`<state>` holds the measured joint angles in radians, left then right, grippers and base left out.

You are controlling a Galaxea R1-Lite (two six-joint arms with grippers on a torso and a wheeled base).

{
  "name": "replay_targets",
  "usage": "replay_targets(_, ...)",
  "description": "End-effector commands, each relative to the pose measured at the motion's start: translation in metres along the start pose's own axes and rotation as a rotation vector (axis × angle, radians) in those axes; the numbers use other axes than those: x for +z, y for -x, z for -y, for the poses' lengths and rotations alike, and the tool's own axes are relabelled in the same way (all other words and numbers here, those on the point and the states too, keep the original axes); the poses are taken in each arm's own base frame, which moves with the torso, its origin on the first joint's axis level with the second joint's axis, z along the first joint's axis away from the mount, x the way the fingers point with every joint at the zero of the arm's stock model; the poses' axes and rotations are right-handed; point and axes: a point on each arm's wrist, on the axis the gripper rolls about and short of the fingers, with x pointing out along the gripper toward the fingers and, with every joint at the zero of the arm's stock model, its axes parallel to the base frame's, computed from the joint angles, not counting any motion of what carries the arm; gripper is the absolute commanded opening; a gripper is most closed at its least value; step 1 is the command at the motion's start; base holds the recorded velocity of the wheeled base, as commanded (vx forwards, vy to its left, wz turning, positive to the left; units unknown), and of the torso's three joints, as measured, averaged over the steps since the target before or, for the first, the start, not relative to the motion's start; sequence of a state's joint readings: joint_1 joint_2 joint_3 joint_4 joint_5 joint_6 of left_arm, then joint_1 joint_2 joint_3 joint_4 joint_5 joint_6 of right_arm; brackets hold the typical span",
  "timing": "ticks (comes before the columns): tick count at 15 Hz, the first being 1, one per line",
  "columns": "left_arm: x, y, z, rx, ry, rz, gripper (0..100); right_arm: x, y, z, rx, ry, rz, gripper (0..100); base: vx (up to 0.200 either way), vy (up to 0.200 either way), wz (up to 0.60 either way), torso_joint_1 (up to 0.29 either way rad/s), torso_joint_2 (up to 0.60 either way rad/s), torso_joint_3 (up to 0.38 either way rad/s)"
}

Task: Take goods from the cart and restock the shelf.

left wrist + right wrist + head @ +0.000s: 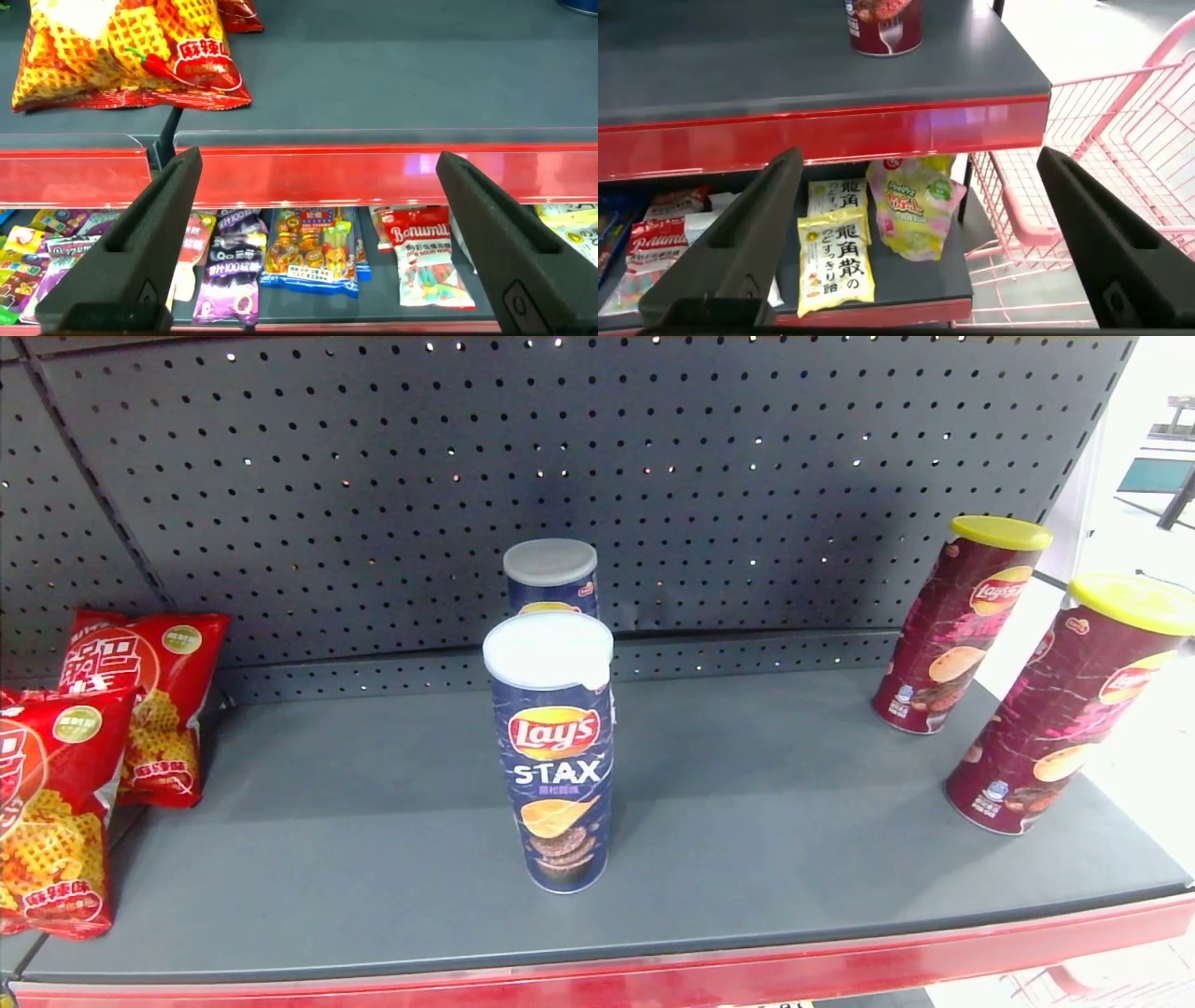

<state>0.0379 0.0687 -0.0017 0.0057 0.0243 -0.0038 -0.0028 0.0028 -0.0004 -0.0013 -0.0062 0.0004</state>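
Even, bright light; pinpoints shine through the pegboard [373, 476] holes. Past the right end of the shelf [794, 821] the floor is pale and bright, and the shelf's red front edge [374, 173] glints.

A dark grey pegboard panel [653, 448] forms the back wall here, with pinpricks of light showing through many of its holes. A slanted seam [103, 495] splits the panel near its left end. At the panel's foot lies a grey shelf [794, 821], edged in front with a glossy red strip [709, 971]. Past the panel's right end is a pale, brightly lit floor [1153, 756]. Below the panel sits 1 lower tier [924, 280].
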Motion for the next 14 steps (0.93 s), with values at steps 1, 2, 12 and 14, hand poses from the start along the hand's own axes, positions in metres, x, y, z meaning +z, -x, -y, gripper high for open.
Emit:
replay_targets(1,-0.0001,0.0,0.0,0.001,0.001,-0.001,100,-0.0005,0.0002,0.0,0.0,0.0,0.0,100,0.0,0.0,0.0,0.0,0.0,0.0)
replay_targets(2,0.0003,0.0001,0.0,0.001,0.001,0.001,100,-0.0005,0.0002,0.0,0.001,0.002,0.0,100,0.0,0.0,0.0,0.0,0.0,0.0)
replay_targets(12,-0.0001,0.0,0.0,0.001,0.001,-0.001,100,-0.0005,0.0002,0.0,0.0,0.005,0.0,100,0.0,0.0,0.0,0.0,0.0,0.0)
replay_targets(14,-0.0001,0.0001,0.0,0.001,0.001,0.001,100,-0.0005,0.0002,0.0,0.0,0.005,0.0,100,0.0,0.0,0.0,0.0,0.0,0.0)
